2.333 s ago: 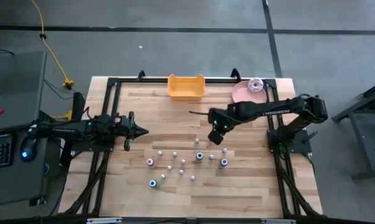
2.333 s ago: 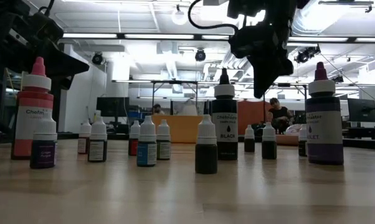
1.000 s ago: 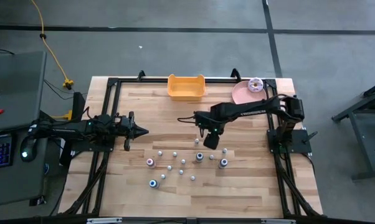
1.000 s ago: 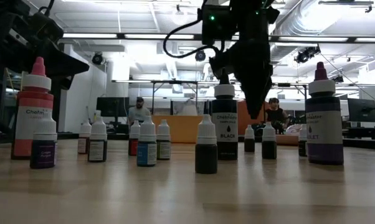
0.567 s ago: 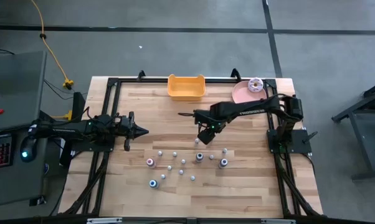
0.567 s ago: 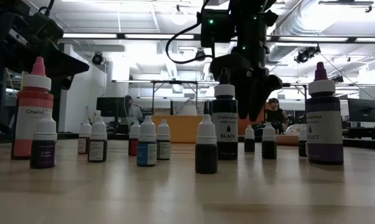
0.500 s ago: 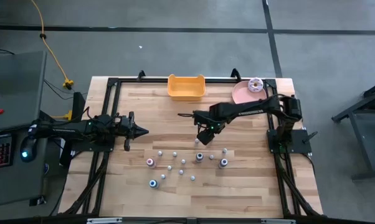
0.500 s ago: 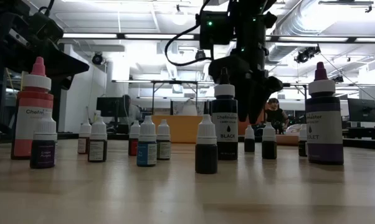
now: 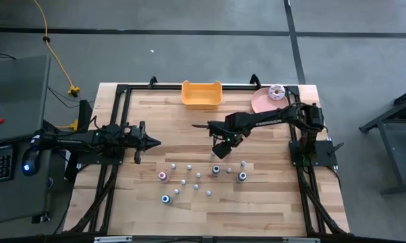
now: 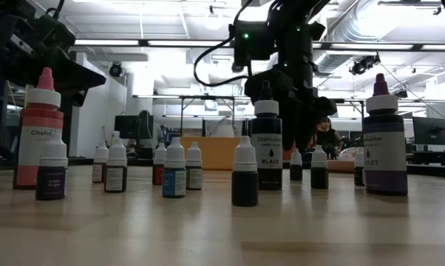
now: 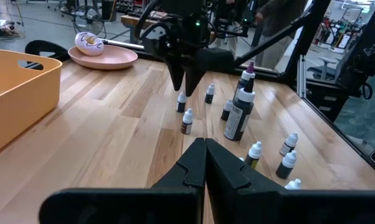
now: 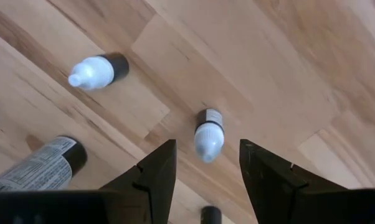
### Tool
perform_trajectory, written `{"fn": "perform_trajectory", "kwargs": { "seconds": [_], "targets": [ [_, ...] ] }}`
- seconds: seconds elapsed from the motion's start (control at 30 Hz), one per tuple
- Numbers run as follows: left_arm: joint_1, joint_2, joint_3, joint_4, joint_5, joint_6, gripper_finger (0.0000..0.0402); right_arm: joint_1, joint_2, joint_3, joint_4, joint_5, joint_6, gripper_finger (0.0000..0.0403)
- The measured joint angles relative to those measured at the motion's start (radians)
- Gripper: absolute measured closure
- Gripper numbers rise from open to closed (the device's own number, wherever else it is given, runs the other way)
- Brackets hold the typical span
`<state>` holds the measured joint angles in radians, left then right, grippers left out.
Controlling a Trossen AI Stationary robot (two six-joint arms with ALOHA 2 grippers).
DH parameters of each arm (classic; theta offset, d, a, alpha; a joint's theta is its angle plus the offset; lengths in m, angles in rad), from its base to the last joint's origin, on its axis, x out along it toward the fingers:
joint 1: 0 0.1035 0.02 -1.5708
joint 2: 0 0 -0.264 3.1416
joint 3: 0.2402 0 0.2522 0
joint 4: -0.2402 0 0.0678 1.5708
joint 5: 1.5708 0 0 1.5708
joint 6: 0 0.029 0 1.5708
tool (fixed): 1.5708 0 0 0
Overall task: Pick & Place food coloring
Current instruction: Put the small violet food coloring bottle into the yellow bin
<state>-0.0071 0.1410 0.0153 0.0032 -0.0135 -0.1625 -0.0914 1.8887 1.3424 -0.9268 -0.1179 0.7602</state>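
- Setting: a pale wooden table [image 9: 156,128] in an open workshop; I take the yellow bin [image 9: 201,94] at the table's far edge as my landmark.
- Food coloring [image 9: 203,177]: small capped bottles standing in a loose cluster well toward the near edge from the bin, none inside it. A taller black bottle [image 10: 267,145] and a purple one [image 10: 384,140] stand among them.
- Right gripper [image 12: 203,158]: I have it hovering above the edge of the cluster nearest the bin, fingers spread and empty. One small white-capped bottle [image 12: 208,133] sits centred in the gap below, not yet touched.
- Left gripper [image 9: 154,142]: parked off to the bin's left and nearer me, clear of the bottles; its fingers [image 11: 200,165] meet at the tips, closed on nothing.
- Step in hand, as I judge it: descent onto the centred bottle. I would drop straight down, keep the cap midway between the fingers, and close on the body rather than the tapered cap.
- Caution: a second small bottle [image 12: 99,70] stands near; any sideways drift could topple it.
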Motion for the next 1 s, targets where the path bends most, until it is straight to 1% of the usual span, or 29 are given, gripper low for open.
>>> {"fn": "perform_trajectory", "kwargs": {
  "seconds": [0.2,0.5,1.0],
  "targets": [
    [0.000,0.000,0.000,0.000,0.000,0.000,0.0401,0.000,0.006,-0.032,0.024,-0.024,0.000,0.0237],
    [0.000,0.000,0.000,0.000,0.000,0.000,0.0401,0.000,0.006,-0.049,0.076,-0.011,0.000,0.0237],
    [0.000,0.000,0.000,0.000,-0.001,0.000,0.0401,0.000,0.006,-0.049,0.071,0.007,-0.020,0.0238]
  ]
}}
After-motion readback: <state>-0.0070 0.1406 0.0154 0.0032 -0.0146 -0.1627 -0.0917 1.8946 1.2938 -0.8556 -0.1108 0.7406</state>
